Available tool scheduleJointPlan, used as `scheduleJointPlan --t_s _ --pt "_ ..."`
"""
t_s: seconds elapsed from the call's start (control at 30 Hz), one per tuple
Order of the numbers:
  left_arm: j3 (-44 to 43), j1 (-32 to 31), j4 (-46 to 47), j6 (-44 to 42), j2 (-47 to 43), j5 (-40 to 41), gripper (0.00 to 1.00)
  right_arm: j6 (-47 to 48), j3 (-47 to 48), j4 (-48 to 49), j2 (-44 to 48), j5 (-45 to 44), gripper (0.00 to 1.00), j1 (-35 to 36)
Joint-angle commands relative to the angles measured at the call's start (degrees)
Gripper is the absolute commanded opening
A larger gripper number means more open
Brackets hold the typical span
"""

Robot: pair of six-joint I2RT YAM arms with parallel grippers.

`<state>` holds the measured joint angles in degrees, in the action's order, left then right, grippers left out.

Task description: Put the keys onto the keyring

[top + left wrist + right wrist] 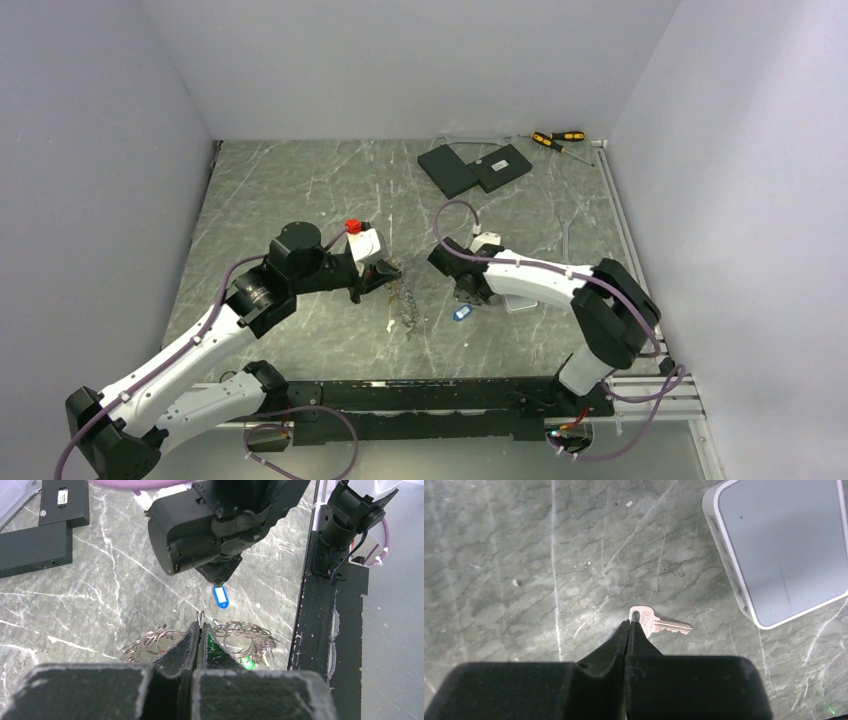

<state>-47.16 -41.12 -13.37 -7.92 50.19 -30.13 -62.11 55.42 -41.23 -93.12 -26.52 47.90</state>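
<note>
Table open far left; 2 black boxes line the far edge, pale slab beside right gripper.

Keyring (partly behind fingers)

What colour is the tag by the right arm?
The tag is blue; left wrist view shows it best.

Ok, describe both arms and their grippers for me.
The left arm and right arm have white links, round black joints and looping purple cables. The left gripper and right gripper have matte black wedge-shaped fingers tapering to thin tips.
</note>
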Motion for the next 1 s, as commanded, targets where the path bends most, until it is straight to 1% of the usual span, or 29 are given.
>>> scheduleJointPlan --t_s 0.0,0.1,0.23,0.37,0.53,0.7,0.97 --pt "-0.5 -0.3 3.0 -1.6 -0.5 -0.4 0.0 4.1 -1.8 4.7 7.5 -1.5 0.0 0.4" --pt "-0.5 -0.3 3.0 -1.5 -0.4 -0.5 0.0 7.6 -3.8 8.6 12.3 -1.3 0.0 0.4" --pt "-0.5 -0.2 3.1 -1.5 -0.5 -0.4 0.0 12.8 -6.3 13.7 16.5 -0.5 0.0 0.6" --pt "-0.5 -0.3 3.1 -1.5 -0.5 -0.5 0.0 21.9 -8.5 19.8 21.0 1.3 0.0 1.4" --pt "-0.5 -0.3 3.1 -1.5 -0.4 -0.3 0.0 30.9 -11.4 25.3 30.1 2.8 0.0 1.6" --pt "-0.5 -0.2 3.0 -1.5 -0.2 -0.3 0.0 36.7 -12.8 28.5 36.7 6.1 0.0 1.6" --pt "-0.5 -0.3 3.2 -1.3 0.2 -0.8 0.0 44.2 -11.5 29.8 43.2 16.3 0.0 1.8"
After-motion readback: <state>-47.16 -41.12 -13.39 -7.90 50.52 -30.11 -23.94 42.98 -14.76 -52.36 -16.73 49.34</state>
